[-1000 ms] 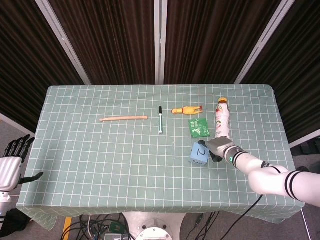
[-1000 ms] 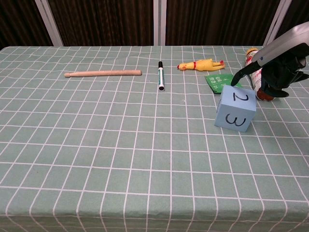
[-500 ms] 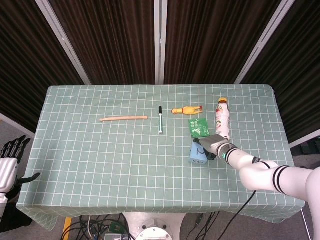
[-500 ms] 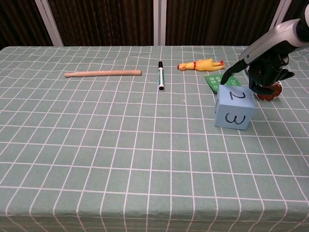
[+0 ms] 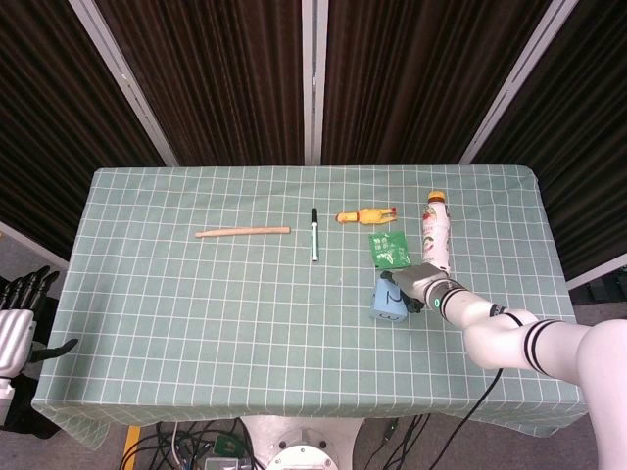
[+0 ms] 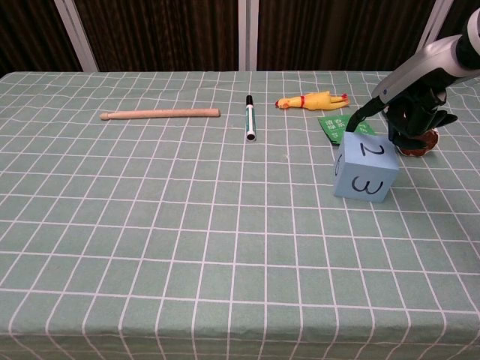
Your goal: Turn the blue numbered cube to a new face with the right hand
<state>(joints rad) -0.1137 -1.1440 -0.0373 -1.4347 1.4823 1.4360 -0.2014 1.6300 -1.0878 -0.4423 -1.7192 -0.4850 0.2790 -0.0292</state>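
Blue cube [image 6: 365, 169], matte, squared; right hand [image 6: 409, 112] fingers [image 6: 358, 120] touching top edge.

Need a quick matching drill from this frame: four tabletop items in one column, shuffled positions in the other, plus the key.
Items:
1. wooden stick
2. marker pen
3. rubber chicken
4. blue cube

Positions:
A. touched at its far top edge by the right hand
B. furthest left on the table
C. lying just behind the green packet
D. near the table's middle, capped end pointing away

Pairs: 1-B, 2-D, 3-C, 4-A
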